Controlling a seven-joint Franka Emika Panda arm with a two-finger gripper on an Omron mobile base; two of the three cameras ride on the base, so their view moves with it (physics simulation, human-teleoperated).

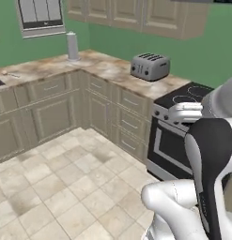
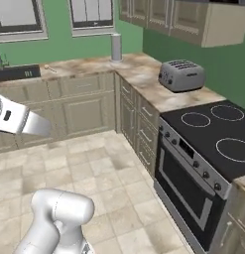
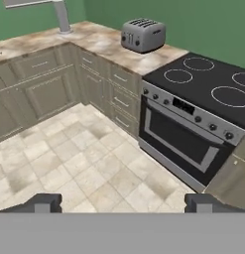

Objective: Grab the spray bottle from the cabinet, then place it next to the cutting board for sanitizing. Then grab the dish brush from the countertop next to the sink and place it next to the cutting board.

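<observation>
The countertop [image 1: 108,65] was a marbled beige-and-brown stone slab that ran along two green walls and met in a corner, with beige lower cabinets [image 1: 51,110] and drawers beneath it and a pale tiled floor [image 1: 65,187] in front. A plain grey upright cylinder [image 1: 72,46] stood on the slab in the corner, below a window [image 1: 40,16]. Further along the right-hand run sat a silver toaster [image 2: 182,75], and just beyond it a black stove [image 2: 208,149] with ring burners on top and an oven door with knobs along its front. Beige wall cabinets [image 2: 178,17] with raised-panel doors hung above the toaster, their doors closed, so nothing inside could be seen. The dark sink [image 2: 15,73] was cut off at the left edge of the right base view, with the slab continuing beside it. A small pale item [image 2: 49,68] lay on the countertop near the sink; it was too small to identify, though it could have been the dish brush. The gripper [image 3: 124,202] pointed down toward the floor and stove from well above them, its two dark fingertips [image 3: 44,202] spread wide apart with nothing between them. The white arm [image 1: 211,154] rose at the lower right of the left base view, hiding part of the stove.
</observation>
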